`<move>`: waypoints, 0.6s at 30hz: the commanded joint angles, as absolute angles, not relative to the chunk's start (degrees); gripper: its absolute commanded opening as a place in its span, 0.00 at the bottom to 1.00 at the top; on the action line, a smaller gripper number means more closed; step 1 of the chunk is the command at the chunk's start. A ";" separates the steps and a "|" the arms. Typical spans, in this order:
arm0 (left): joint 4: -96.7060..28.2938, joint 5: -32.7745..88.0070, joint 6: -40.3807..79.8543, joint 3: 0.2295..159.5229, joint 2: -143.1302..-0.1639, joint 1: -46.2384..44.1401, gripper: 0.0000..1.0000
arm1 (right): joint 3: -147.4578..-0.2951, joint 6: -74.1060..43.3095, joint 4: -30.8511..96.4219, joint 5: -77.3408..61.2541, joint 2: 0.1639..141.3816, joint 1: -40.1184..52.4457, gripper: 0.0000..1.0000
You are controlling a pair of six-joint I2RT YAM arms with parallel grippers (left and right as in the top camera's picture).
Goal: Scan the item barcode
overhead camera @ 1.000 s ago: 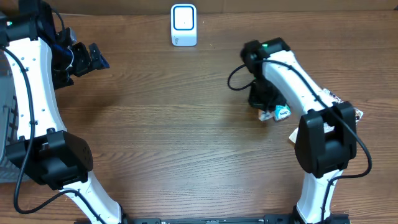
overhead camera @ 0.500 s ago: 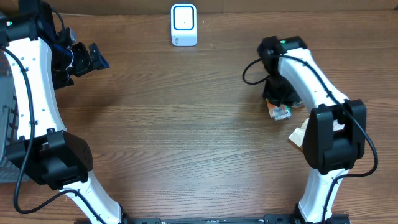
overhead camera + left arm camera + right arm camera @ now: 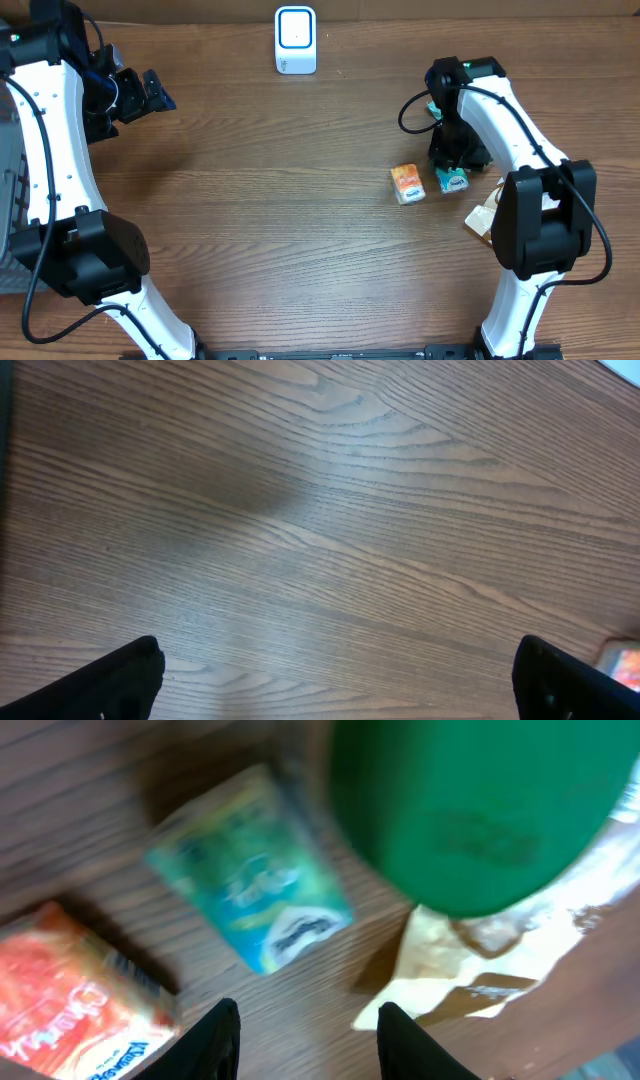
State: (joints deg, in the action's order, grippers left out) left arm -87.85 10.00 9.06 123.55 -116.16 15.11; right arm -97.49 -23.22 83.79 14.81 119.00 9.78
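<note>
The white scanner (image 3: 295,40) with a blue face stands at the table's back edge. An orange packet (image 3: 407,184) and a teal packet (image 3: 452,180) lie side by side on the wood at the right. My right gripper (image 3: 457,152) hovers just behind the teal packet. In the right wrist view its jaws (image 3: 305,1045) are open over bare wood, with the teal packet (image 3: 250,910) and the orange packet (image 3: 70,1000) just ahead of them. No barcode shows. My left gripper (image 3: 140,95) is far left, open (image 3: 335,685) over bare wood.
A crinkled tan and clear wrapper (image 3: 485,215) lies right of the teal packet, partly under the right arm, and shows again beside the right finger (image 3: 480,970). A blurred green round shape (image 3: 480,810) fills the right wrist view's upper right.
The right arm swung right and its jaws opened. The orange packet it carried now lies on the table, to the left of the teal one. The left arm is still.
</note>
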 commanded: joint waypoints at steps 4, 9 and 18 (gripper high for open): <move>-87.79 9.80 9.41 124.33 -115.44 15.31 1.00 | -99.50 -17.45 82.39 7.18 108.09 14.83 0.41; -87.79 9.80 9.41 124.33 -115.44 15.31 0.99 | -99.50 -17.56 82.37 7.16 98.54 19.84 0.41; -87.79 9.80 9.41 124.33 -115.44 15.31 1.00 | -99.50 -17.54 82.78 7.18 77.28 25.98 0.52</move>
